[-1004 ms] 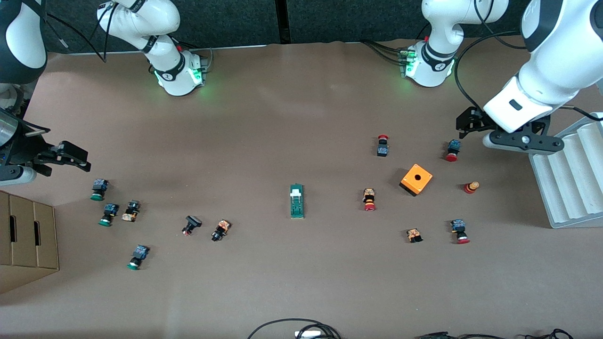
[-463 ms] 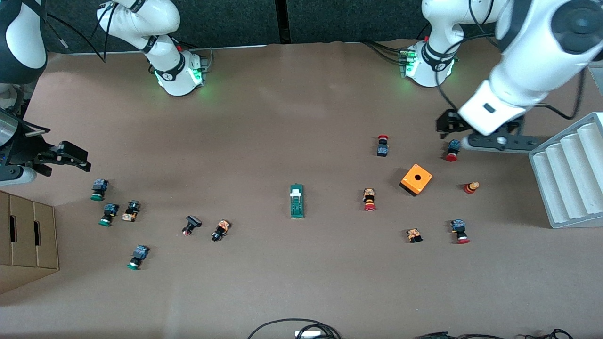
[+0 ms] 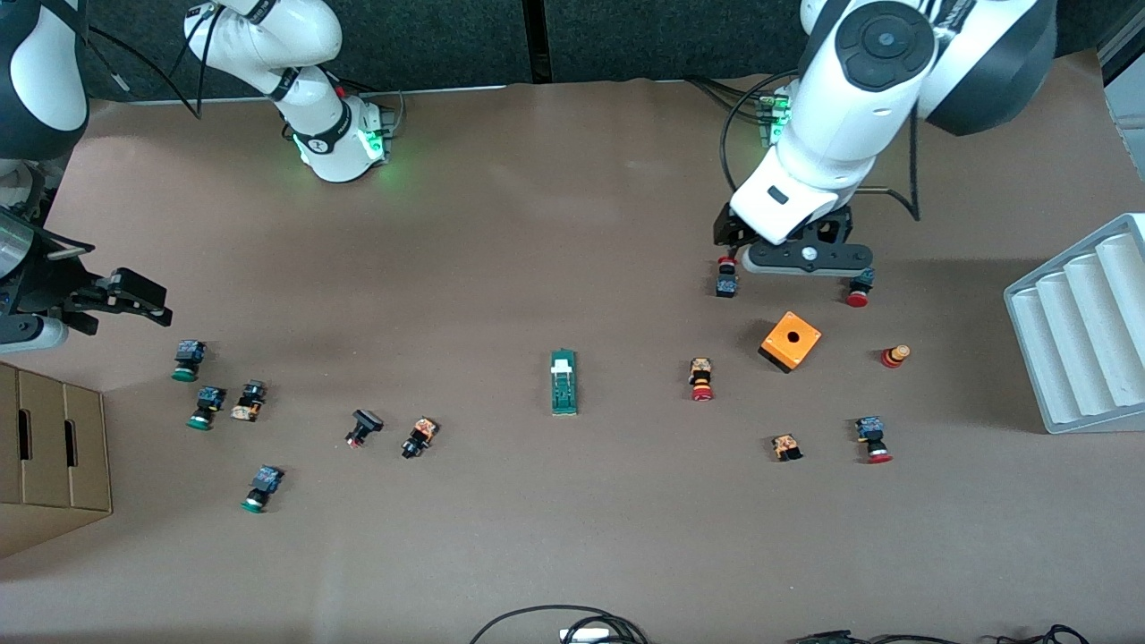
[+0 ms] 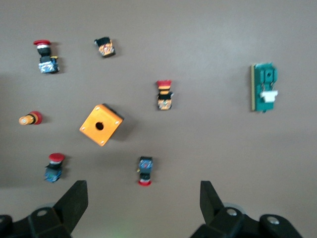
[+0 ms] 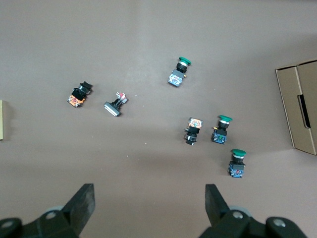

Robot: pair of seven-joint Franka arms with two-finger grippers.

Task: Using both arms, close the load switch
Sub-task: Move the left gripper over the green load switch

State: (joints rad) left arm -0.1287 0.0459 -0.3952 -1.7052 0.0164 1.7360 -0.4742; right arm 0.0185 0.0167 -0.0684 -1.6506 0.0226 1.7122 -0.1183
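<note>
The load switch, a narrow green block with a white lever piece, lies flat in the middle of the table; the left wrist view also shows the load switch. My left gripper hangs open over two red-capped push buttons, toward the left arm's end from the switch. In the left wrist view the left gripper has nothing between its fingers. My right gripper waits in the air at the right arm's end of the table. In the right wrist view the right gripper stands open and empty.
An orange cube with a hole sits among several red-capped buttons. Several green-capped buttons lie scattered at the right arm's end. A cardboard box and a grey ribbed rack stand at the table's ends. Cables lie at the near edge.
The left arm has swung from beside the grey rack toward the middle of the table, now over the red buttons by the orange cube. The right arm has not moved.
</note>
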